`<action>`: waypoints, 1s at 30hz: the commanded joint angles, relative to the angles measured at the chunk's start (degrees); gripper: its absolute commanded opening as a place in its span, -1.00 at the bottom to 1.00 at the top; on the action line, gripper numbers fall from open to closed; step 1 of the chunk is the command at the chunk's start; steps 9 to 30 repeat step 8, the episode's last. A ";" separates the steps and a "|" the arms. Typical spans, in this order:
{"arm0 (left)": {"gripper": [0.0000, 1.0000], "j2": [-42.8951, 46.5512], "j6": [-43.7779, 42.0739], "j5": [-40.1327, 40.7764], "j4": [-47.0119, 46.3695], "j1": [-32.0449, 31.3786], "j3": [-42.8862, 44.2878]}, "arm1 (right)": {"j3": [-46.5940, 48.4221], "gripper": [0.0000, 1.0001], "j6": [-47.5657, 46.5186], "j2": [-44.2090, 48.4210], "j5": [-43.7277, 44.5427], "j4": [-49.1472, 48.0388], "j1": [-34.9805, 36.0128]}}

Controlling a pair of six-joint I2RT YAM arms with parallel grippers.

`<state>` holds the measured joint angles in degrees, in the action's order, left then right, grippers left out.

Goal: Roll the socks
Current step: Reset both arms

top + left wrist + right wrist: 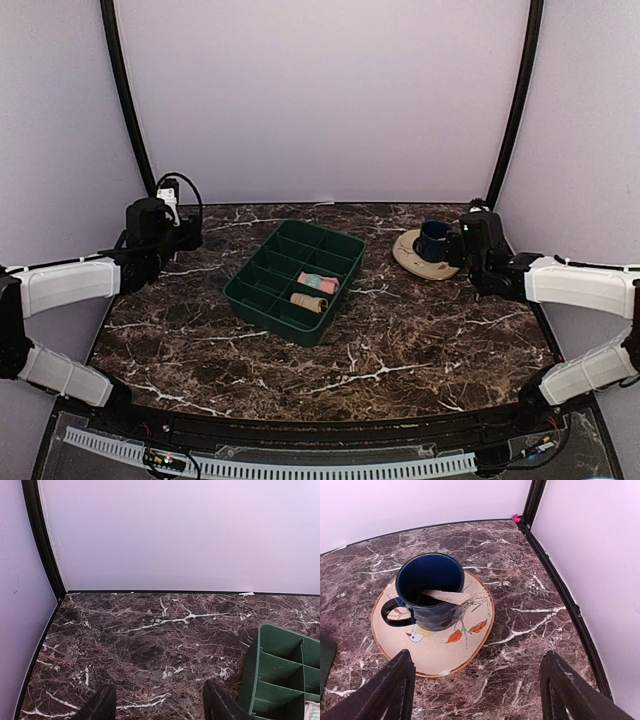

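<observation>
The pink sock (318, 282), with teal and white patches, lies rolled in a compartment of the green divided tray (262, 299). The tan-beige sock (308, 301) lies rolled in the compartment in front of it. My left gripper (178, 240) is open and empty at the far left of the table, away from the tray; its fingers (102, 705) frame bare marble. A sliver of the pink sock (312, 711) shows at the left wrist view's corner. My right gripper (452, 250) is open and empty at the far right, above a plate.
A beige painted plate (415, 652) holds a dark blue mug (431, 592) with a flat stick in it, at the back right (433, 243). The tray's corner (267, 675) sits right of my left fingers. Walls and black posts close the back and sides.
</observation>
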<state>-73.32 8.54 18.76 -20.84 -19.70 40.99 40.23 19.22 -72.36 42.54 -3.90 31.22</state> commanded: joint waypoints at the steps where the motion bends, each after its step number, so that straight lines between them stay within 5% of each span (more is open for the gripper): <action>1: 0.23 0.19 -1.89 1.15 -1.77 0.37 -1.40 | 1.06 0.58 3.49 -1.73 5.05 0.62 -0.02; 30: 0.24 1.13 -3.08 1.54 -3.62 0.39 -3.11 | -0.72 0.68 5.97 -0.16 4.74 -0.98 -0.03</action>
